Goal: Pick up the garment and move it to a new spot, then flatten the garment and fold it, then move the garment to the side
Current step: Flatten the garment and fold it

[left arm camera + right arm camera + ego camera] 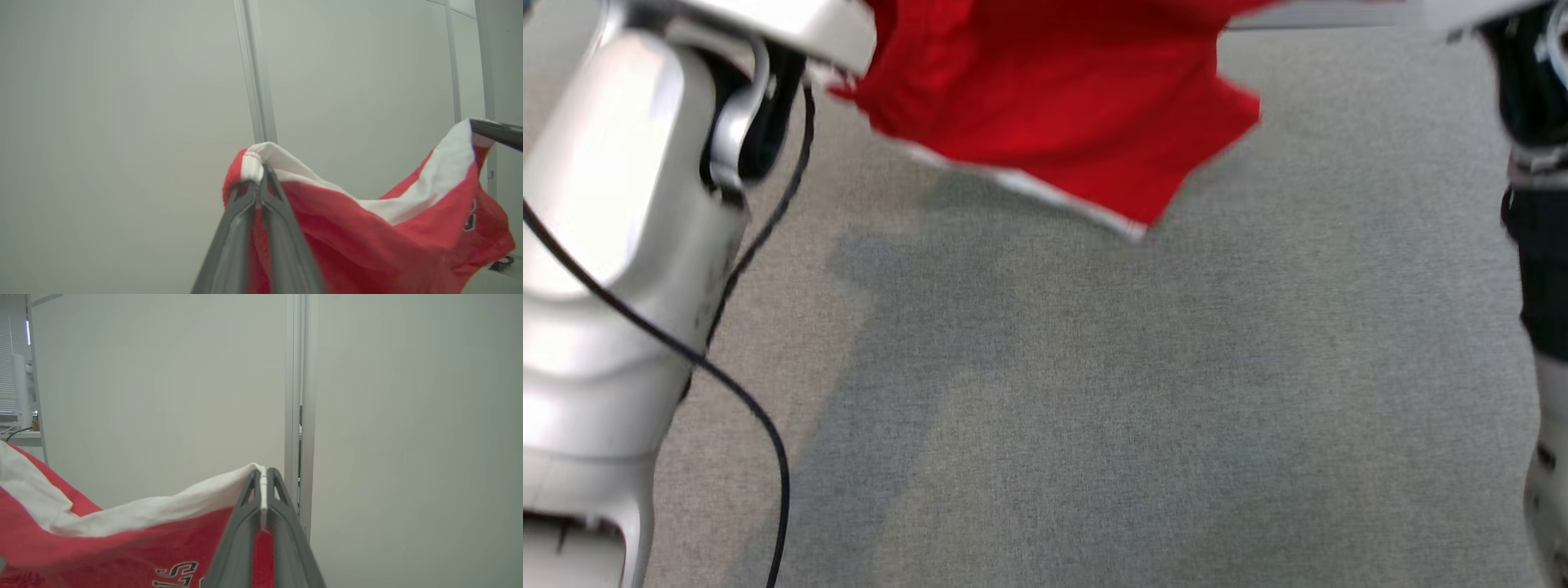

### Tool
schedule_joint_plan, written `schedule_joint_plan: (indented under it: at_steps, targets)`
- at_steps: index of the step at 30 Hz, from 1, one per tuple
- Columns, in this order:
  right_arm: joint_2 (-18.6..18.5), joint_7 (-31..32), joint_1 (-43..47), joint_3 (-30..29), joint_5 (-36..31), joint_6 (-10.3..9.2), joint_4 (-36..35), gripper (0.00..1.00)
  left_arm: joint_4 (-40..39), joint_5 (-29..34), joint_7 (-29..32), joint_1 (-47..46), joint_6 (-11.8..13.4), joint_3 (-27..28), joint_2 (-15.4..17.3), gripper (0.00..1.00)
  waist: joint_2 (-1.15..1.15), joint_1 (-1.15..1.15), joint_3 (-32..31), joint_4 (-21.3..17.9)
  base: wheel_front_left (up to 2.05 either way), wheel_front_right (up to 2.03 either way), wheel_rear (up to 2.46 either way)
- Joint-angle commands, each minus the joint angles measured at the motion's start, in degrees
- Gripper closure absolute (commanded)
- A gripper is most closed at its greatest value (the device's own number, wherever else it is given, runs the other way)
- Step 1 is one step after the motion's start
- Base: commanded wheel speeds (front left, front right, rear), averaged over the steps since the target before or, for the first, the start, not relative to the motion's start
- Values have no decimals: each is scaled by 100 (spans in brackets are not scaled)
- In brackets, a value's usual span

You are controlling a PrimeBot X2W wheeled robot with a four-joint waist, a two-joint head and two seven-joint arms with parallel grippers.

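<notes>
The garment (1062, 106) is a red piece with white trim, hanging in the air above the grey surface at the top of the head view. In the left wrist view my left gripper (261, 179) is shut on a bunched white-and-red corner of the garment (367, 232). The right gripper's dark tip (496, 132) holds the other end at that view's right edge. In the right wrist view my right gripper (264, 477) is shut on the white hem, and the garment (122, 547) sags to the left with dark lettering showing.
My pale left arm (621, 245) with a black cable fills the head view's left side, and the right arm (1539, 245) runs down its right edge. A grey fabric surface (1135, 392) lies below. Pale wall panels with a metal post (300, 396) stand ahead.
</notes>
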Motion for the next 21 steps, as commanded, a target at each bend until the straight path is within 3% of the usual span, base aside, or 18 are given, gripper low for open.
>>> schedule_joint_plan:
  at_steps: [1, 6, 11, 17, 21]
  targets:
    - [3, -157, -408, 6, 95, 1, 316, 100, 300, 53, -144, -338, -101, 0, -60, 100, 0, 0, 209, 47, 0, 0, 0]
    - [130, -681, -1532, 121, 162, 1, 1555, 100, 1319, 107, -582, -1137, -379, 56, -292, 100, 0, 0, 356, 74, 0, 0, 0]
    - [286, -865, -2025, 189, 270, 1, 2755, 100, 2326, -139, -685, -1358, -599, 144, -584, 100, 0, 0, 373, 61, 0, 0, 0]
    - [448, -1031, -2117, 434, 515, 1, 4091, 100, 3723, -567, -649, -1299, -842, 162, -921, 100, 0, 0, 453, 37, 0, 0, 0]
    - [496, -1266, -1908, 630, 732, 1, 4495, 100, 4284, -838, -654, -1121, -909, 131, -1057, 100, 0, 0, 591, 36, 0, 0, 0]
